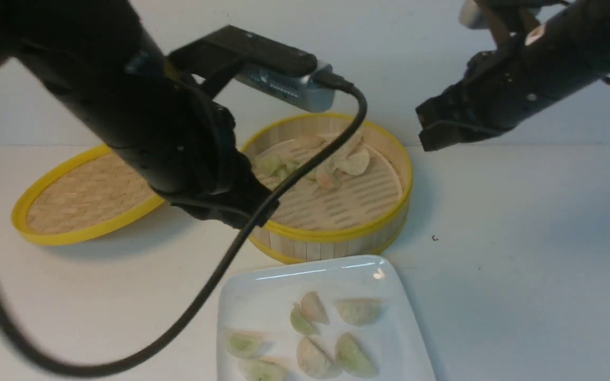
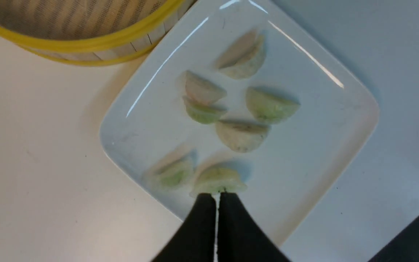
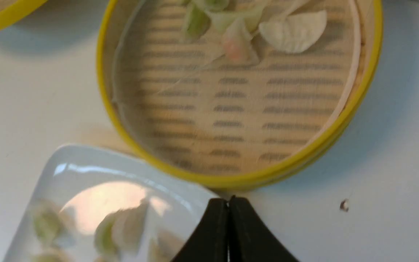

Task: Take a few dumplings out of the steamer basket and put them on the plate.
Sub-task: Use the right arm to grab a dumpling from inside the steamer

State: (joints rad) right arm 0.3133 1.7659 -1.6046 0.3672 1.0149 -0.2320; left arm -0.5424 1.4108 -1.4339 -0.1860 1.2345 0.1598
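Seven dumplings (image 2: 242, 134) lay on the white plate (image 1: 241, 296), which sat just in front of the bamboo steamer basket (image 1: 337, 233). A small cluster (image 1: 355, 161) lay at the basket's far side. The left gripper (image 2: 216, 197) hung pinched closed and empty above the plate, its tips by one green dumpling. The right gripper (image 3: 228, 203), likewise closed on nothing, hovered near the basket's rim. The transfer looked only partly done.

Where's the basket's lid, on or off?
Off. The lid lies beside the steamer basket, whose slatted floor and dumplings show uncovered.
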